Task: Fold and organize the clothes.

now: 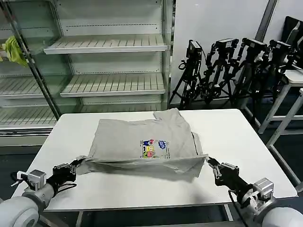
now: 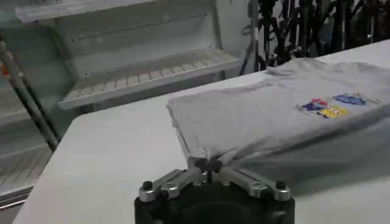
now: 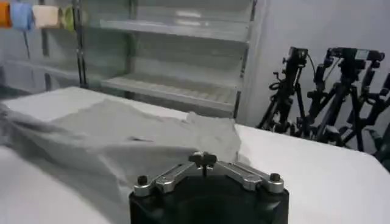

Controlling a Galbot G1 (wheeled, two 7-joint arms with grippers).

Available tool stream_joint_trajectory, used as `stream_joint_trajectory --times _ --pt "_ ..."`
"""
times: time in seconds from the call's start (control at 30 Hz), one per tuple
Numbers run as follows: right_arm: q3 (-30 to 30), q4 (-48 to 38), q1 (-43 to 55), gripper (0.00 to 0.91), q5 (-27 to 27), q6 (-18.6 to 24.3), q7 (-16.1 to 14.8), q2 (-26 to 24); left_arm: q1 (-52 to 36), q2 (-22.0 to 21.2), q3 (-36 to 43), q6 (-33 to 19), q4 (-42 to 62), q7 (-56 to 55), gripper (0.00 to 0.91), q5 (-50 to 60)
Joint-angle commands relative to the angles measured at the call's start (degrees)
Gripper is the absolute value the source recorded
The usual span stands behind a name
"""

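The light grey T-shirt (image 1: 142, 137) lies on the white table (image 1: 236, 137), chest print (image 1: 154, 147) facing up and its near edge lifted well off the surface. My left gripper (image 1: 75, 166) is shut on the shirt's near left corner, and in the left wrist view (image 2: 206, 163) the cloth (image 2: 274, 115) bunches between the closed fingers. My right gripper (image 1: 210, 164) is shut on the near right corner. In the right wrist view (image 3: 203, 159) its fingertips are pressed together with the grey cloth (image 3: 109, 134) stretching away from them.
Open metal shelving (image 1: 109, 45) stands behind the table, with a yellow-green cloth (image 1: 13, 49) hanging at its left. Black tripods (image 1: 227, 71) cluster at the back right, beside another white table (image 1: 293, 78). Bare tabletop shows on both sides of the shirt.
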Motion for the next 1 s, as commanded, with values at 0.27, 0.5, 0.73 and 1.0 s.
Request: stream_joint_trajectory --times 0.27,0.5,0.73,1.0 --pt "-2.1 -5.1 6.2 0.0 0.5 0.1 -1.4 -2.7 -6.8 3.0 4.8 -0.2 3.1 0.4 0.05 -0.5" --pt "-2.7 -7.3 8.6 0.0 0.6 0.1 -4.0 -5.1 -8.6 4.3 6.4 -0.4 4.6 1.0 0.05 -0.7" --pt "-7.6 -8.3 13.5 0.0 0.1 0.5 -5.9 -5.8 -11.8 5.6 8.7 -0.5 6.2 1.3 0.05 -1.5" --pt "-12.0 -9.5 17.5 0.0 -0.8 0.8 -6.7 -5.3 -14.3 6.3 10.8 -0.4 7.3 1.4 0.05 -1.9"
